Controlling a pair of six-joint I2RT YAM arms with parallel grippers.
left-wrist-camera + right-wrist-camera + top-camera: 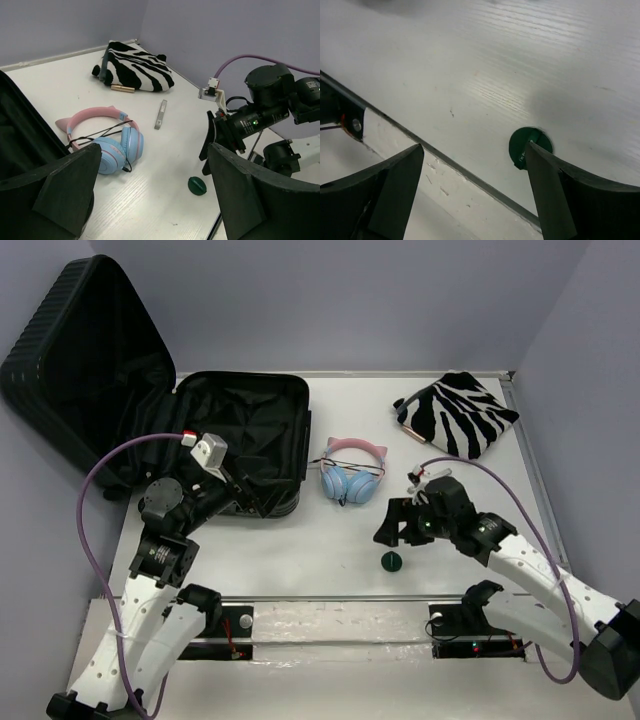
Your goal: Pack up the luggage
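Note:
The luggage (245, 435) lies open at the table's left, its ribbed lid (85, 370) leaning back and its black lining (20, 135) showing. My left gripper (255, 498) hovers over the luggage's front right corner, open (154, 150) and holding nothing. My right gripper (396, 533) hangs open just above a small green disc (392, 561). In the right wrist view that gripper (474, 146) has its right fingertip over the disc (521, 145). The disc (197, 185) lies flat on the table.
Blue-and-pink cat-ear headphones (350, 472) lie right of the luggage. A zebra-striped pouch (458, 412) sits at the back right with a gold tube (122, 88) beside it. A silver stick (160, 114) lies mid-table. The table's metal front rail (445, 157) runs close below the disc.

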